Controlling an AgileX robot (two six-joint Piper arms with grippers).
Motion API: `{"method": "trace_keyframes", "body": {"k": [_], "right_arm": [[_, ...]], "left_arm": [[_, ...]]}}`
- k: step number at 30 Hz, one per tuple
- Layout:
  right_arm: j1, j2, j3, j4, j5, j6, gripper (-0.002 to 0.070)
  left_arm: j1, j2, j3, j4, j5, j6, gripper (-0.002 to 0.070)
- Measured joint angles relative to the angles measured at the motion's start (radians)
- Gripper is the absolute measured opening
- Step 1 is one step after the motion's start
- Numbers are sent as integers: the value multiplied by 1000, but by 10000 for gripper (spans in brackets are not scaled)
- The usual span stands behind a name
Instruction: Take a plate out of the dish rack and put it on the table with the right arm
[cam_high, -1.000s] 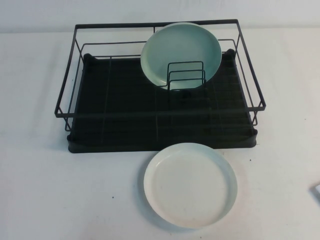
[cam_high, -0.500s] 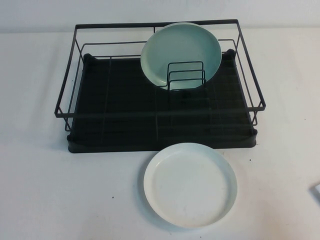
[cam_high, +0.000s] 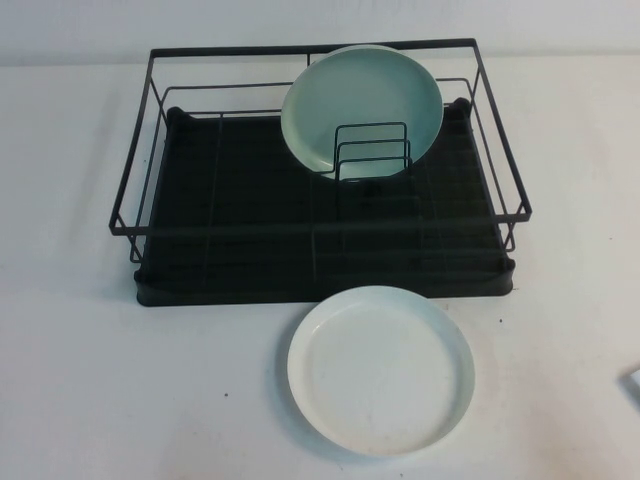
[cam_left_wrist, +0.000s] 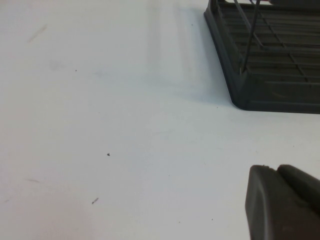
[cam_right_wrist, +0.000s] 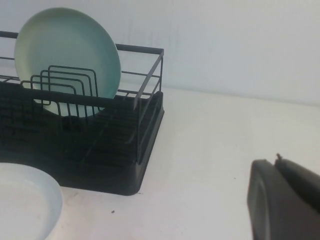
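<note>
From my remote station: the plate (cam_high: 380, 370) lies flat on the table (cam_high: 80, 380), just in front of the rack (cam_high: 320, 270), with a greener plate (cam_high: 362, 105) upright in the holder. My right gripper (cam_right_wrist: 285, 200) is parked near the rack's right corner, the left gripper (cam_left_wrist: 282, 202) near its left corner; both are shut and empty. The plate looks stiff, smooth, likely slippery and breakable; I'd pinch its raised rim.
</note>
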Motion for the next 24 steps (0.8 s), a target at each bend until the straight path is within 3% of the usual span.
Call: {"method": "trace_keyframes", "body": {"k": [16,24], "right_arm": [[-2,0,0,-95,182,6,-18],[-2,0,0,-184,275,181,-18]], "left_arm": [[0,0,0,0,0,0,-4],[0,0,0,0,0,0,-4]]}}
